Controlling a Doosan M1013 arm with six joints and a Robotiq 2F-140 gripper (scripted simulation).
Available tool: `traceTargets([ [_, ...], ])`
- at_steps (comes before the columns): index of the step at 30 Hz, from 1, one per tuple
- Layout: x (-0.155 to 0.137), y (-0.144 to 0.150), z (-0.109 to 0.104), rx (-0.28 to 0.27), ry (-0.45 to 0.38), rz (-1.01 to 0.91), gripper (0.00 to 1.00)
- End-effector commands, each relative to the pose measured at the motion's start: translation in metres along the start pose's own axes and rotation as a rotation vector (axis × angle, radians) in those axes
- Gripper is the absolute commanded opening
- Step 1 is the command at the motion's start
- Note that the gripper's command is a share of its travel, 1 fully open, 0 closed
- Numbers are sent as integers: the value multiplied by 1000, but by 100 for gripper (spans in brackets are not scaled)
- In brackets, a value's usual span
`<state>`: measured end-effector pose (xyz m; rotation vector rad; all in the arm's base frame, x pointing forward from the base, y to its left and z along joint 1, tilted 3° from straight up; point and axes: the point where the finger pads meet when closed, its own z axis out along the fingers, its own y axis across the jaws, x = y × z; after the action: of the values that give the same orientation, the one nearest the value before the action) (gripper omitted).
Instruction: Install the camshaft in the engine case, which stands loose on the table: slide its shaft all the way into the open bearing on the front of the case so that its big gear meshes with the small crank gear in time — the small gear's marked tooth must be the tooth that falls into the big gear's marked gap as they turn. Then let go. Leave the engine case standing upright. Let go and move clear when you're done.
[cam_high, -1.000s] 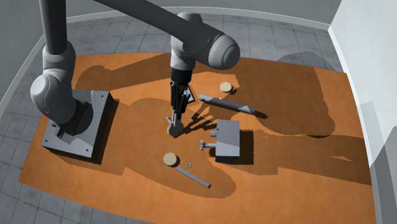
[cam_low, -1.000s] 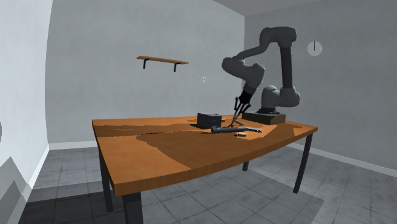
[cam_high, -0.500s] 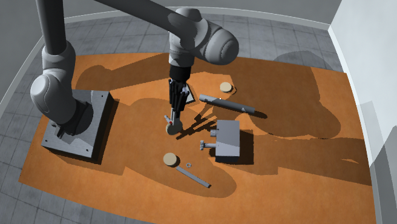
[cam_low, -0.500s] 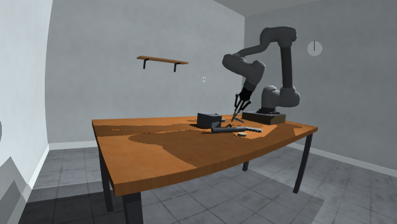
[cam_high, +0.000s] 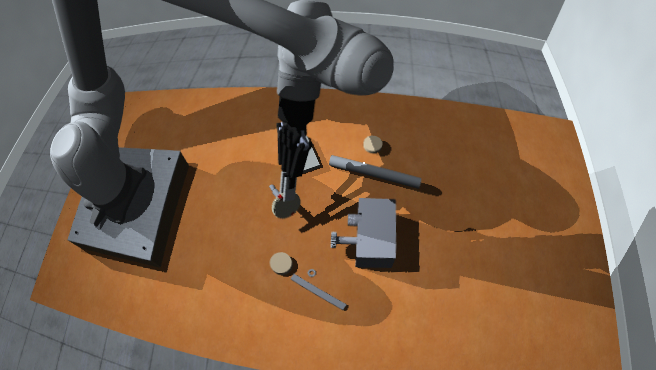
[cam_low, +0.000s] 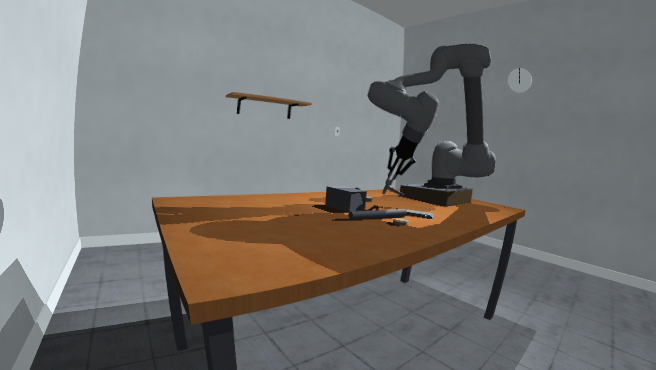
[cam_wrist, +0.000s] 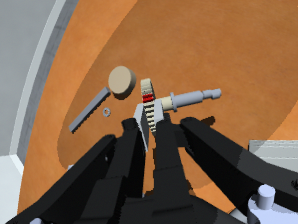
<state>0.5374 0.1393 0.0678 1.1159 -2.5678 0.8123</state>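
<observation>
My gripper (cam_high: 285, 193) (cam_low: 388, 185) (cam_wrist: 151, 112) is shut on the camshaft's big tan gear (cam_high: 287, 206) (cam_wrist: 149, 90), which carries a red mark. The camshaft's grey shaft (cam_wrist: 193, 99) sticks out sideways from the gear. I hold it low over the table, left of the engine case (cam_high: 377, 232) (cam_low: 342, 198). The grey case stands upright. On its left face are the open bearing (cam_high: 354, 219) and, below it, the small crank gear (cam_high: 333, 240) on a short shaft. I cannot see the tooth marks on the small gear.
A grey cylinder (cam_high: 375, 172) (cam_low: 380, 214) lies behind the case. There are two tan discs (cam_high: 372, 144) (cam_high: 281, 263), a grey bar (cam_high: 320, 292) (cam_wrist: 85, 115), a small washer (cam_high: 311, 272) and a white rectangular piece (cam_high: 312, 161). The robot base (cam_high: 145, 220) is at the left.
</observation>
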Motion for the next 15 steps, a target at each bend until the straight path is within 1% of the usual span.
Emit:
traceTargets([
  [1, 2, -1, -9, -5, -2, 3, 5],
  [15, 3, -2, -11, -5, -2, 3, 5],
])
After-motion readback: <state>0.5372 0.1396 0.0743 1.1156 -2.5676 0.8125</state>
